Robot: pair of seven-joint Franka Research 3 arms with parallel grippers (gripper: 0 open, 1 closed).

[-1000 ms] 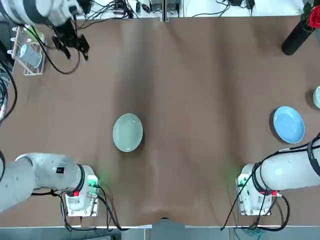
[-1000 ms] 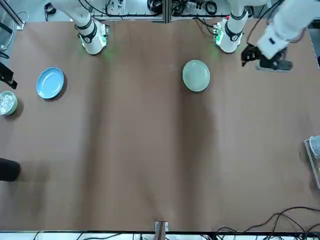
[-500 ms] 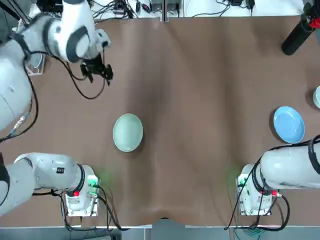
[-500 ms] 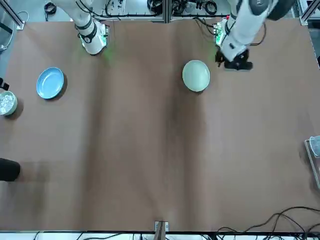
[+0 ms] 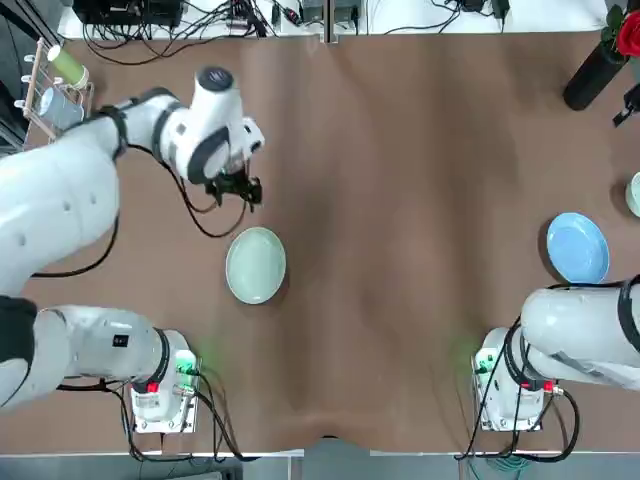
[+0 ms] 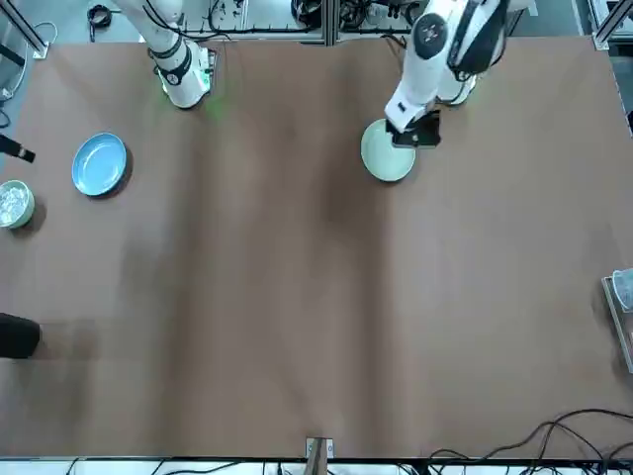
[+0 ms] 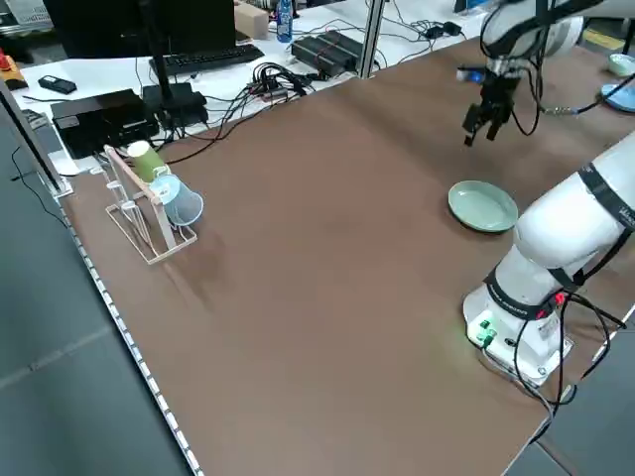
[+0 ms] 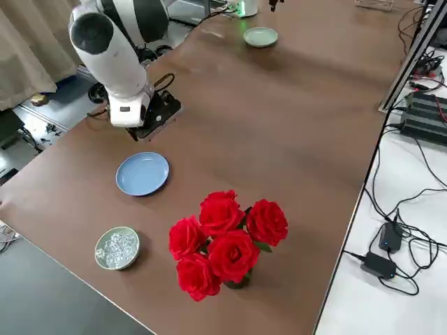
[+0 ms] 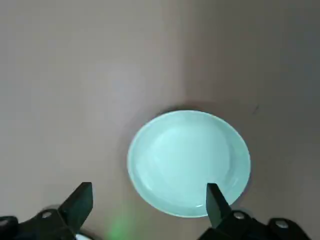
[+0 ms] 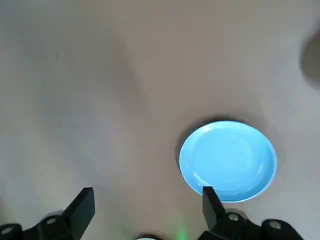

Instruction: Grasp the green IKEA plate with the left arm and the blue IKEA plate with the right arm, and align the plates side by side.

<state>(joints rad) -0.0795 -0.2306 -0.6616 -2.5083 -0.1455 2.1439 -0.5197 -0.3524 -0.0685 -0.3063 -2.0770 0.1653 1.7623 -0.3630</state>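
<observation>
The green plate [image 5: 256, 264] is a shallow, glossy disc with a low rim lying flat on the smooth brown desk [image 5: 400, 180], so the left hand [image 5: 236, 188], hovering just beyond it with fingers spread and empty, could slip off the rim or push the plate along instead of lifting it. The blue plate [image 5: 577, 249], same shape and sheen, sits well apart near the desk's right edge beside a small pale green bowl [image 8: 116, 248] and a vase of red roses [image 8: 222, 241]. The right hand [image 10: 142, 212], open and empty above it, might knock these when it comes down.

green plate [image 5: 256, 265] flat, blue plate [image 5: 578, 249] flat, well apart
</observation>
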